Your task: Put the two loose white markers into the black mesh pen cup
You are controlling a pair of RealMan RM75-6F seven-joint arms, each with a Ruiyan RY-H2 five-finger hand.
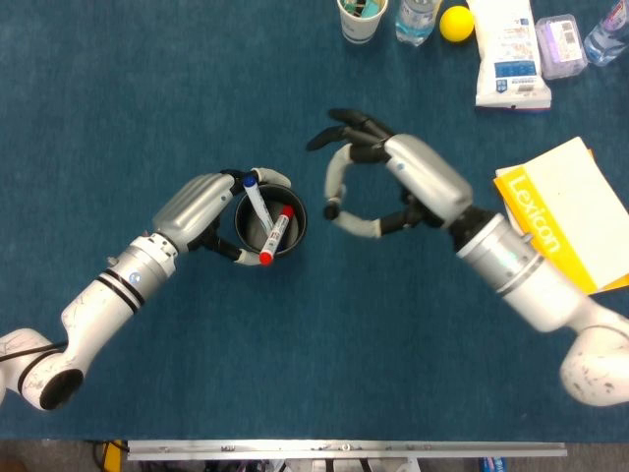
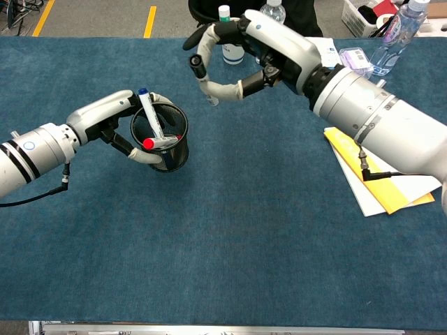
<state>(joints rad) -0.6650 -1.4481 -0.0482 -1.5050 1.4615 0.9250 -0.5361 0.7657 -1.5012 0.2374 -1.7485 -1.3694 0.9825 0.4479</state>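
Left hand [image 1: 201,208] grips the black mesh pen cup [image 1: 269,224] on the blue tabletop [image 1: 324,364], fingers [image 2: 143,156] wrapped around its wall; a blue-capped marker [image 1: 257,205] and a red-capped marker [image 1: 275,235] stand tilted inside. Right hand [image 1: 393,182] is raised just beside the cup, fingers [image 2: 223,89] curled around a white marker [image 1: 336,185]. Yellow book [image 1: 560,214] lies well apart

Lab or office workspace — blue felt table [image 2: 230,244], yellow floor tape [image 2: 150,21], water bottle [image 2: 269,21], paper cup [image 2: 232,38]
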